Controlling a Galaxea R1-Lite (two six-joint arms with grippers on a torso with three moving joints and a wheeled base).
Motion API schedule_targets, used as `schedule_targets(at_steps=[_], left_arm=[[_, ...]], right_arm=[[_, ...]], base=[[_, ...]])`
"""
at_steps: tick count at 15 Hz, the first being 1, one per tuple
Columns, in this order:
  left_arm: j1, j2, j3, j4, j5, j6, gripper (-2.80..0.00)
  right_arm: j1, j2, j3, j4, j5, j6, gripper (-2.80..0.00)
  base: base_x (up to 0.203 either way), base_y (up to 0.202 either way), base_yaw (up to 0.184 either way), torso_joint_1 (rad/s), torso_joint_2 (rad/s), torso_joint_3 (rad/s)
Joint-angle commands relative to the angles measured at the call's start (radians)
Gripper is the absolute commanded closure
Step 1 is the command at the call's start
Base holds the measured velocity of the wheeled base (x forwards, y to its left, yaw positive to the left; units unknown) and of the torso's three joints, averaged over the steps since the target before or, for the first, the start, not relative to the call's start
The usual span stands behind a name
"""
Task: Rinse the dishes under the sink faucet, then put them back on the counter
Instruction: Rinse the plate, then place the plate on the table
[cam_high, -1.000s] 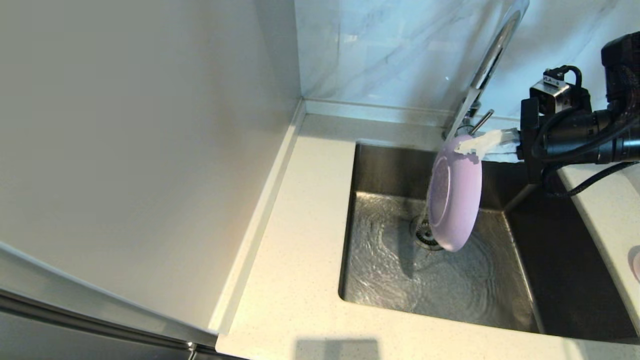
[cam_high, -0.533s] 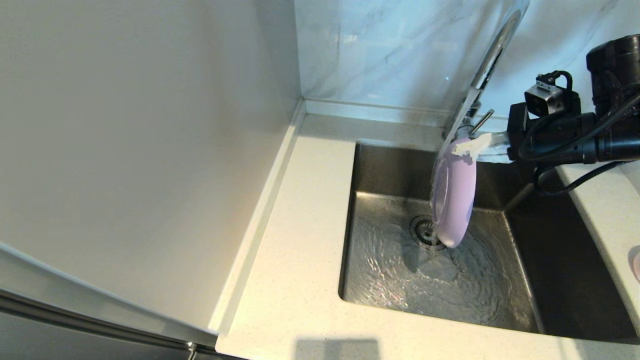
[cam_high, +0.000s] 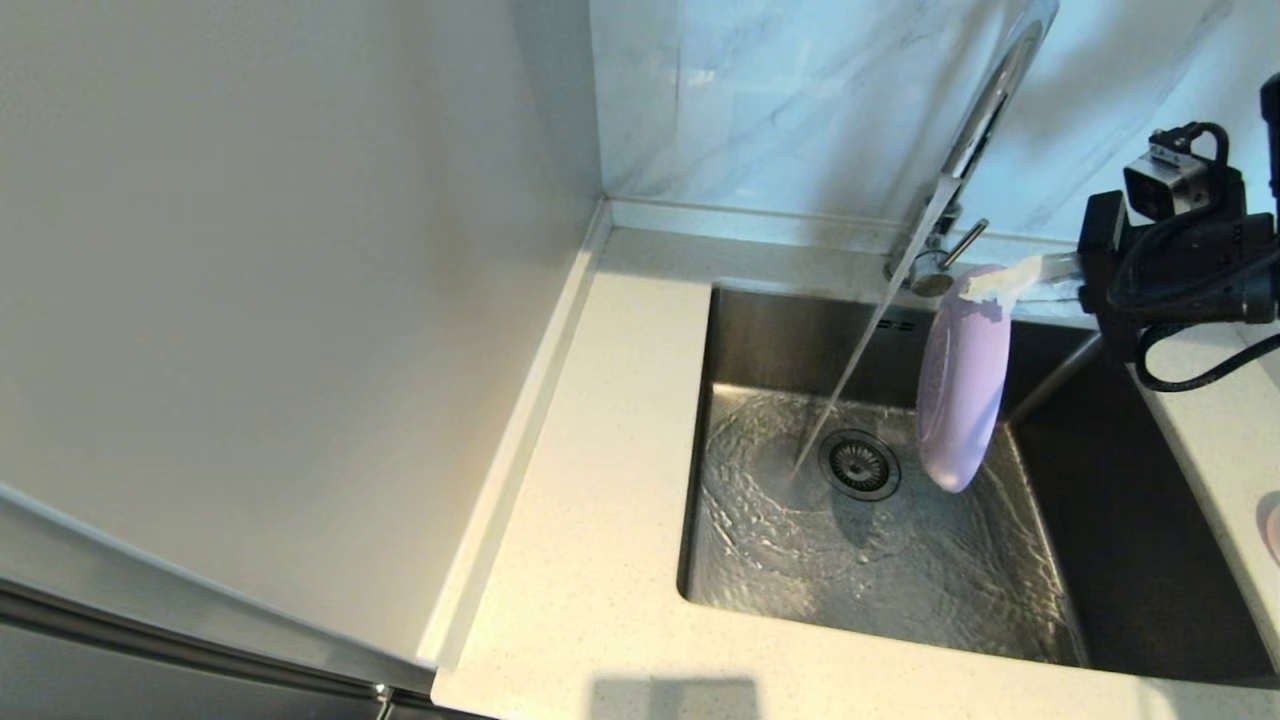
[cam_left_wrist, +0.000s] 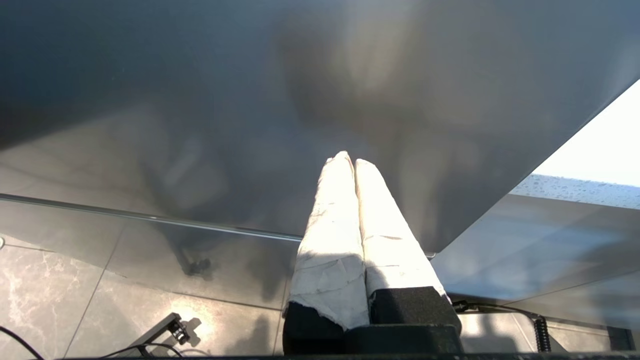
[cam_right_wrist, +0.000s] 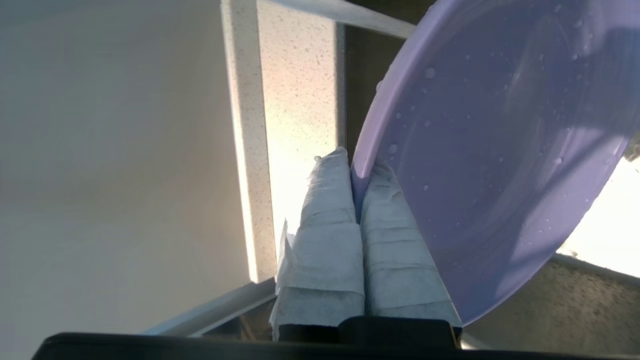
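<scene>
My right gripper (cam_high: 1000, 282) is shut on the rim of the lavender plate (cam_high: 960, 385), which hangs on edge over the right half of the sink (cam_high: 760, 320). In the right wrist view the wet plate (cam_right_wrist: 500, 150) is pinched between the taped fingers (cam_right_wrist: 330, 200). The chrome faucet (cam_high: 975, 130) runs; its stream lands left of the drain (cam_high: 860, 463), clear of the plate. A sliver of the pink dish (cam_high: 1272, 525) shows on the counter (cam_high: 1215, 450) at the right edge. My left gripper (cam_left_wrist: 348, 159) is parked low beside a cabinet, shut and holding nothing.
The speckled counter (cam_high: 610, 440) runs along the left of the sink, with a raised strip against a plain wall panel (cam_high: 300, 300). The grey-veined marble wall (cam_high: 780, 90) stands behind. The faucet lever (cam_high: 962, 243) sticks out near the plate's top rim.
My right gripper has carried the plate to the right, out of the water stream. The stream now falls straight into the basin beside the drain.
</scene>
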Motion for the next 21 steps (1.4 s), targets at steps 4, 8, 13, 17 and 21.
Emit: schedule_targets(at_steps=[4, 8, 13, 17, 21], left_arm=[[0.0, 0.0, 0.0, -0.001, 0.0, 0.0, 0.0], [0.0, 0.0, 0.0, -0.001, 0.0, 0.0, 0.0], [0.0, 0.0, 0.0, -0.001, 0.0, 0.0, 0.0], [0.0, 0.0, 0.0, -0.001, 0.0, 0.0, 0.0], [0.0, 0.0, 0.0, -0.001, 0.0, 0.0, 0.0]], right_arm=[[-0.044, -0.182, -0.022, 0.093, -0.015, -0.05, 0.0], [-0.045, -0.167, 0.073, 0.21, -0.393, -0.497, 0.0], [-0.094, -0.138, 0.103, 0.178, -0.601, -0.882, 0.0], [-0.093, -0.074, 0.098, 0.09, -0.691, -0.967, 0.0], [-0.094, 0.053, 0.086, 0.005, -0.809, -1.007, 0.0]], base=[[0.0, 0.0, 0.0, 0.0, 0.0, 0.0], [0.0, 0.0, 0.0, 0.0, 0.0, 0.0], [0.0, 0.0, 0.0, 0.0, 0.0, 0.0], [0.0, 0.0, 0.0, 0.0, 0.0, 0.0], [0.0, 0.0, 0.0, 0.0, 0.0, 0.0]])
